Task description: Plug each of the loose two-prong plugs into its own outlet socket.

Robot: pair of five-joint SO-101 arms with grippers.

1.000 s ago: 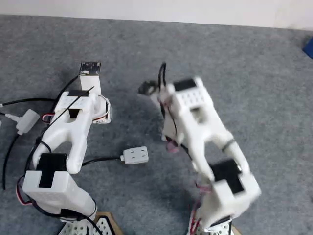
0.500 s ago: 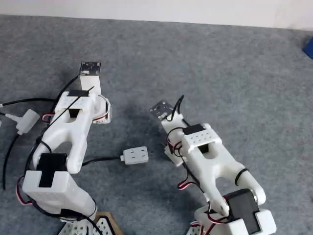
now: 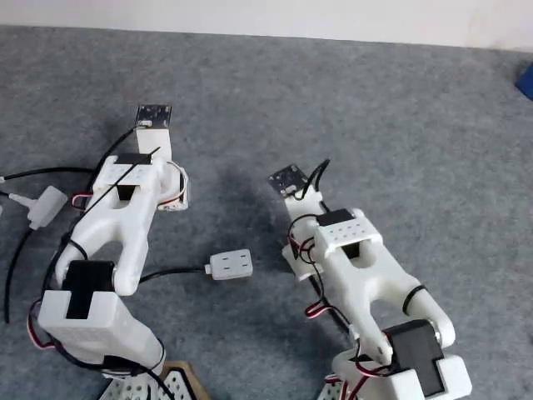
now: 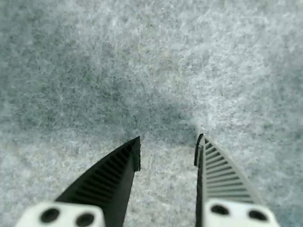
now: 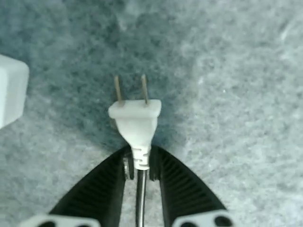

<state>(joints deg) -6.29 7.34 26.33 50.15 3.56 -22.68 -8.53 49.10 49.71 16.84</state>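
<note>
A white two-prong plug (image 5: 136,118) is held by its neck in my right gripper (image 5: 138,158), which is shut on it. Its prongs point away from me over the grey carpet. A corner of the white outlet block (image 5: 10,90) lies just to one side of the plug. From above, the outlet block (image 3: 231,264) lies on the carpet between the two arms, on a black cable. The right arm (image 3: 350,250) is bent low beside it. My left gripper (image 4: 166,146) is open over bare carpet with nothing between its fingers.
A second white plug-like piece (image 3: 46,206) with cables lies at the far left beside the left arm (image 3: 125,208). A blue object (image 3: 526,79) pokes in at the right edge. Grey carpet stretches open across the back and right.
The right arm has drawn back from a raised, stretched pose and folded lower beside the outlet block. The left arm and the outlet block have not moved.
</note>
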